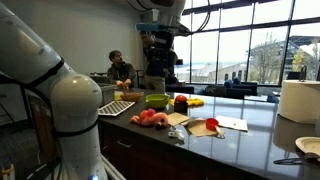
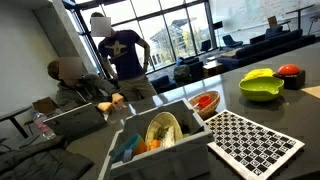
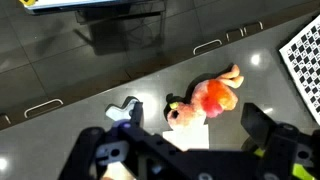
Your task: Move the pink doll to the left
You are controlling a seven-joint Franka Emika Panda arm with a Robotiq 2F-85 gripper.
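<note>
The pink doll [image 3: 205, 100] is a salmon-pink plush with reddish-orange parts. It lies on the dark countertop, partly on a white paper [image 3: 190, 136]. In the wrist view my gripper [image 3: 190, 125] is open and empty, hanging above the doll with one finger on each side of it. In an exterior view the doll [image 1: 150, 118] lies at the front of the counter, and the gripper [image 1: 160, 50] is well above it. The doll does not show in the exterior view that holds the bin.
A green bowl [image 1: 157, 100] [image 2: 260, 88], a red cup-like object [image 1: 181, 103] and a checkered board [image 1: 115, 108] [image 3: 305, 60] stand near the doll. A bin of items [image 2: 160, 135] is beside the board. A paper towel roll [image 1: 298, 100] and a plate [image 1: 310, 147] stand further along. People are behind.
</note>
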